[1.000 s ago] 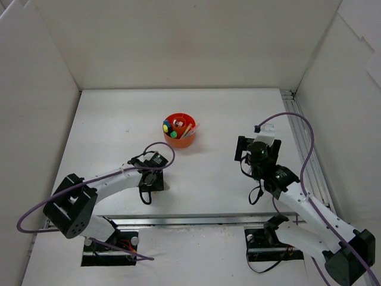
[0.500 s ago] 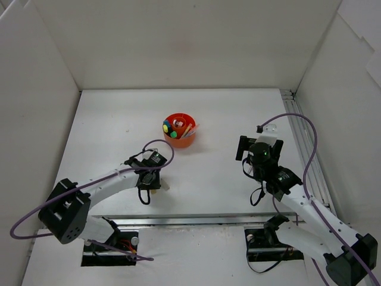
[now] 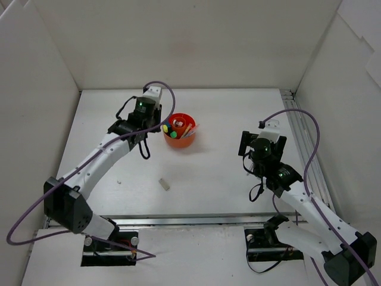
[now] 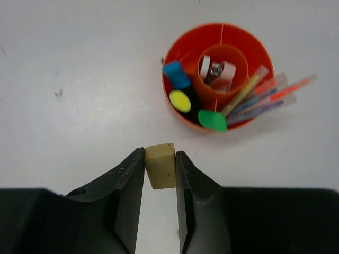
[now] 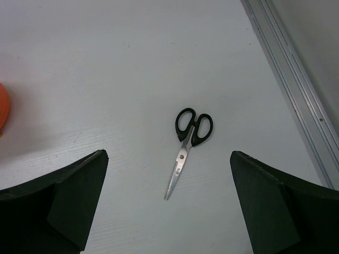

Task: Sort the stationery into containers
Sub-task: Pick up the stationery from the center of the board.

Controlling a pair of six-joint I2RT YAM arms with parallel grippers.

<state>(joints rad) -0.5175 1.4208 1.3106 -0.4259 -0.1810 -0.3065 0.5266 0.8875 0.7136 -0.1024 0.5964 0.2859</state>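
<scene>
A tan eraser (image 4: 160,168) is pinched upright between the fingers of the left gripper (image 4: 160,154), whose jaws are closed narrowly on its two sides. It hangs above the worktop (image 3: 226,119), just short of the orange organiser (image 4: 177,108) and not yet over its rim. The organiser already holds highlighters (image 4: 180,100) with blue, yellow and green ends in one compartment, and pens (image 4: 259,98) leaning out of another.

The step in hand looks like the delivery of this eraser. The next move calls for carrying it forward past the rim, over a compartment with room, then parting the jaws.

A second eraser (image 3: 164,184) lies on the worktop well nearer the arm bases than the organiser. Well to the organiser's right, scissors (image 5: 193,127) lie closed under the right gripper (image 5: 168,153), which is spread wide and holds nothing.
</scene>
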